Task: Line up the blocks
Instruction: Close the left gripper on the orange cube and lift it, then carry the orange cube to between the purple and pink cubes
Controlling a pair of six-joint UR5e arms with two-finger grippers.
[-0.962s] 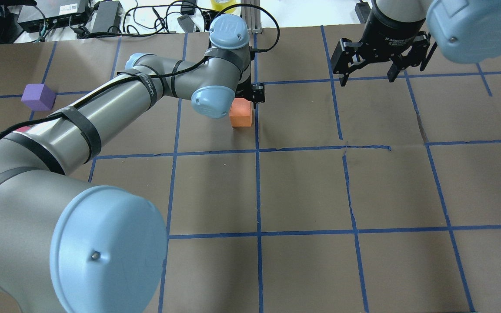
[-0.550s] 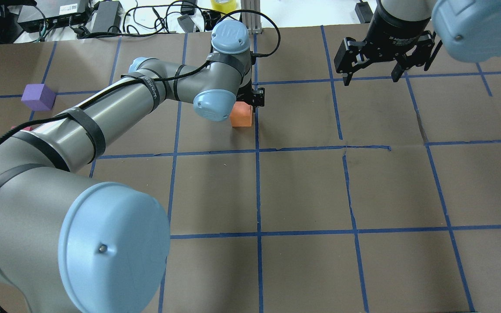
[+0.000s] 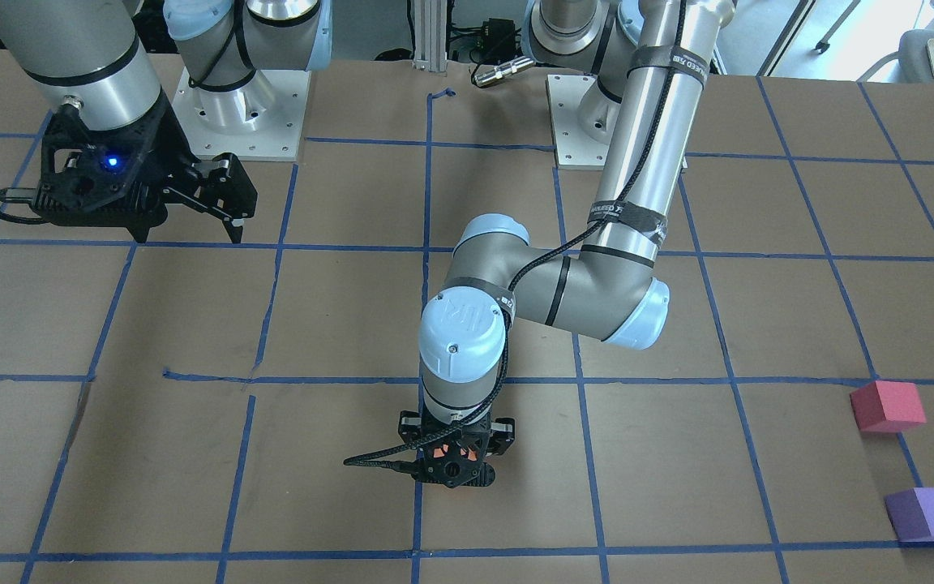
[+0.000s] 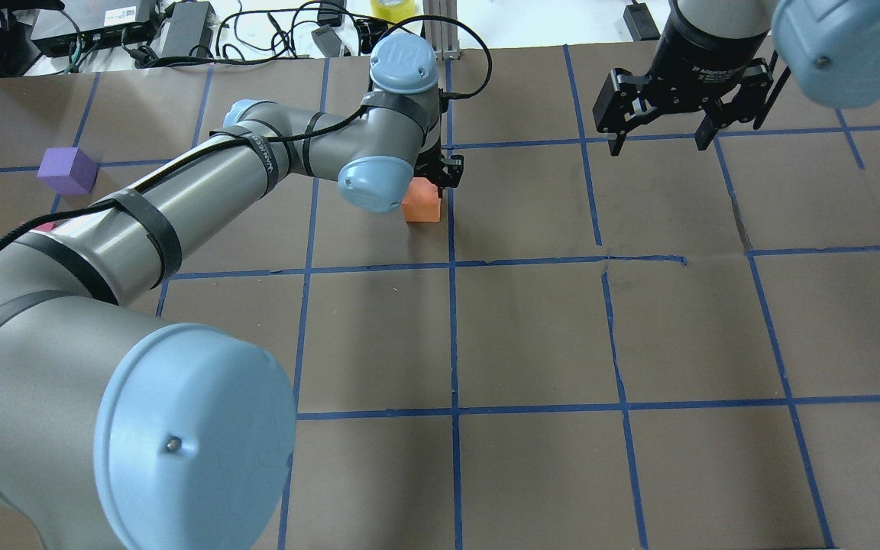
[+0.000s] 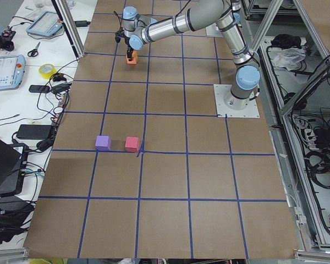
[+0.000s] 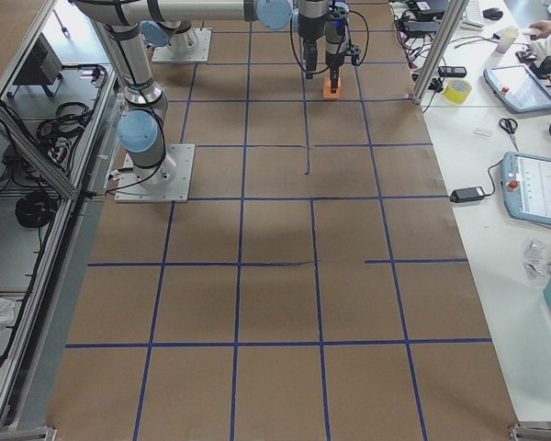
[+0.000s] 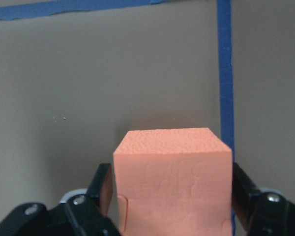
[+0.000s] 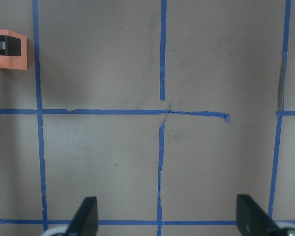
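My left gripper (image 4: 440, 177) is closing on the orange block (image 4: 423, 208), low over the table beside a blue tape line. In the left wrist view the block (image 7: 172, 172) fills the gap between the fingers (image 7: 102, 184). The purple block (image 4: 67, 170) sits at the far left of the table. The pinkish-red block (image 3: 887, 405) sits just next to the purple one (image 3: 927, 513); the overhead view shows only a sliver of it behind my left arm. My right gripper (image 4: 659, 143) is open and empty, high over the far right of the table.
The table is brown paper with a grid of blue tape (image 4: 453, 336). Cables, power bricks and a tape roll (image 4: 393, 9) lie beyond the far edge. Tablets and tools lie on the side bench (image 6: 533, 188).
My left gripper has come down a little around the orange block. My right gripper has drifted slightly to the right and stays open.
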